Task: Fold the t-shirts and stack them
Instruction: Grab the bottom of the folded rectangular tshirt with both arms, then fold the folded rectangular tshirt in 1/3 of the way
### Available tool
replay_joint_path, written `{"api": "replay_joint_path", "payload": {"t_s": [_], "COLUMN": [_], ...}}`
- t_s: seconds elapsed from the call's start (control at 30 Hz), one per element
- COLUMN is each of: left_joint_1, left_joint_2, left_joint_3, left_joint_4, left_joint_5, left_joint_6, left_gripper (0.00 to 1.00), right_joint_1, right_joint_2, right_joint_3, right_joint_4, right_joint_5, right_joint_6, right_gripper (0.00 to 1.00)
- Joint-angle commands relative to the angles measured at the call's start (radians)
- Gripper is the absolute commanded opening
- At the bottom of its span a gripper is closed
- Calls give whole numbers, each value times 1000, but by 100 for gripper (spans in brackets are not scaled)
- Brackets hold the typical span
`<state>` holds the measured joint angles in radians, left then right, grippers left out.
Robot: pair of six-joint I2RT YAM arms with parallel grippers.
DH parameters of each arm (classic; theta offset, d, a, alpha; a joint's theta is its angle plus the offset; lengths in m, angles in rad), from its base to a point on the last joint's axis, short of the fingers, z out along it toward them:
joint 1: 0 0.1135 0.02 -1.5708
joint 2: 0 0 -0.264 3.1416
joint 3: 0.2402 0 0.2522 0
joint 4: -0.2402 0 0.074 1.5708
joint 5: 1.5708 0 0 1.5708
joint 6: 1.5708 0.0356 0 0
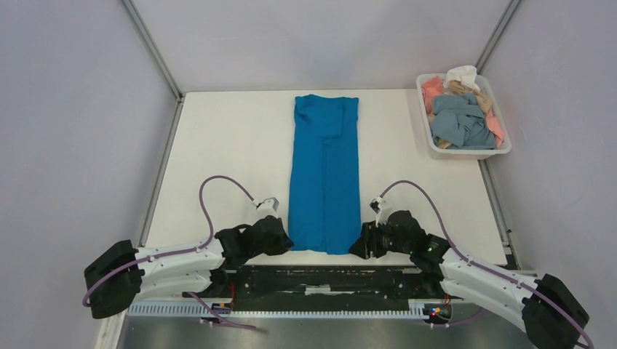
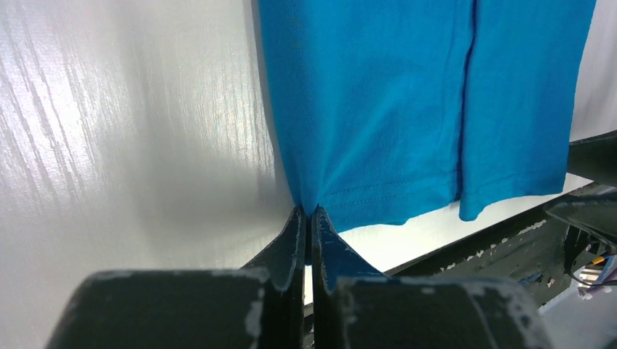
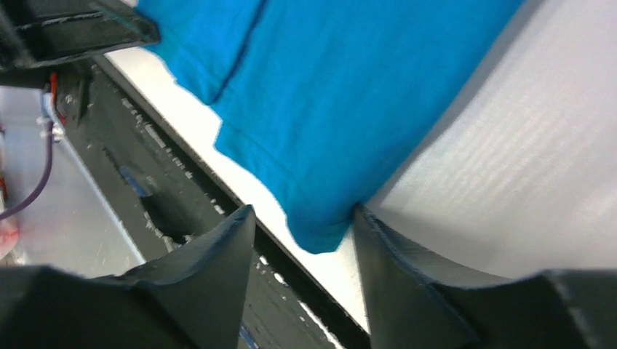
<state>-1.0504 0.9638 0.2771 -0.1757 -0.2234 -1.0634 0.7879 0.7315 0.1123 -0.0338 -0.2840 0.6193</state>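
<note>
Blue shirt (image 1: 325, 174): bright, matte knit cloth, folded lengthwise into a long narrow strip. It lies flat down the middle of the table (image 1: 225, 145), collar end near the far edge and hem end at the near edge. The two side flaps meet in a line running down the strip.

Left gripper (image 2: 309, 216): at the near left corner of the strip. The jaws are pressed together with the hem corner pinched between them. The cloth puckers into fine creases that fan out from the pinch.

Right gripper (image 3: 305, 225): at the near right corner. The jaws are spread wide, with the shirt corner lying between them and not clamped. The fingers (image 3: 218, 262) are black, wedge-shaped and scuffed.

Far right corner: a white plastic tray (image 1: 466, 151) with a crumpled heap in it. A grey-blue shirt (image 1: 458, 120) is on top, with a pink shirt (image 1: 432, 91), a tan shirt (image 1: 482, 102) and a white shirt (image 1: 461, 75) bunched around it.

View differences:
- Only the left wrist view shows the double row of stitching along the hem (image 2: 378, 195) and the glossy, grain-like streaks on the tabletop.
- Only the right wrist view shows the gap between the right jaws.
- Only the top view shows the full strip and the tray.
</note>
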Motion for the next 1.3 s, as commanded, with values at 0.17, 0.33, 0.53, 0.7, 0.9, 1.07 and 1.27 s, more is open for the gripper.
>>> {"api": "replay_joint_path", "payload": {"t_s": [0.17, 0.33, 0.53, 0.7, 0.9, 1.07, 1.27], "left_joint_1": [-3, -40, -49, -45, 30, 133, 230], "left_joint_2": [6, -39, -149, -160, -3, 81, 142], "left_joint_3": [-58, -110, -100, 1, 132, 243, 359], "left_joint_4": [-76, -71, -57, -74, -39, -17, 9], "left_joint_5": [47, 117, 112, 20, -42, -10, -15], "left_joint_6": [-27, -48, -32, 24, 91, 141, 195], "left_gripper": [2, 2, 2, 2, 2, 2, 2], "right_joint_1": [11, 34, 36, 37, 36, 37, 27], "right_joint_2": [49, -38, -152, -113, -11, 28, 149], "right_joint_3": [-69, -133, -119, -31, 93, 142, 273], "right_joint_4": [-155, -155, -146, -45, 14, 120, 118], "right_joint_5": [54, 29, 62, 106, 238, 319, 428], "right_joint_6": [1, 35, 38, 10, -53, -65, -126], "right_gripper": [0, 0, 0, 0, 0, 0, 0]}}
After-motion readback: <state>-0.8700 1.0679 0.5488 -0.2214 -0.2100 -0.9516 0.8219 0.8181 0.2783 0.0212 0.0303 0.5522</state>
